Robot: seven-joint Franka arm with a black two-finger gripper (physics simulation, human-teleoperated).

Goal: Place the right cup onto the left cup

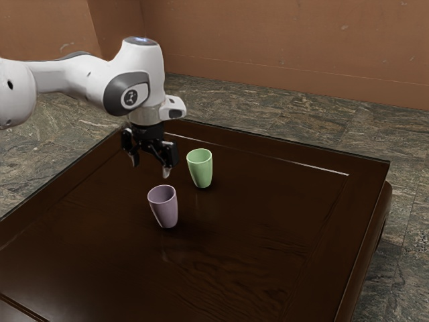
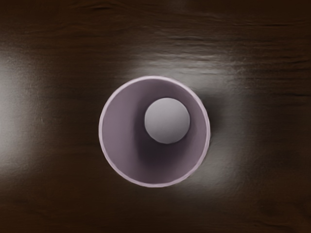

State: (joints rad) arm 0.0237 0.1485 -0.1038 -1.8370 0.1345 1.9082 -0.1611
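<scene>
Plainly upright, the purple cup (image 1: 165, 209) stood on the table below the hand (image 1: 150, 166), its long axis vertical and its round mouth turned up toward the hand. The walls narrowed from that mouth down to a smaller foot. Its colour was a dusty, greyish purple, paler along the thin rim, with a light streak down the outside. Inside, shadow darkened the walls around a round, pale grey base (image 2: 167, 121), which appeared off the mouth's centre in the wrist view. The outer wall was largely hidden beneath the rim there, while in the exterior view the near wall concealed the base.

The hand was above the cup's rim, its fingers (image 1: 166, 172) spread apart and pointing down. Past the hand, toward the exterior view's right, the green cup (image 1: 200, 169) stood near the purple one but apart from it, also upright, mouth up and tapered downward. Its inner base was hard to make out. Under the hand spread the dark wooden table (image 1: 288, 201), cut off at the exterior view's lower edge. Farther out lay a mottled stone floor (image 1: 268, 111) and a brownish-orange wall (image 1: 268, 40).
</scene>
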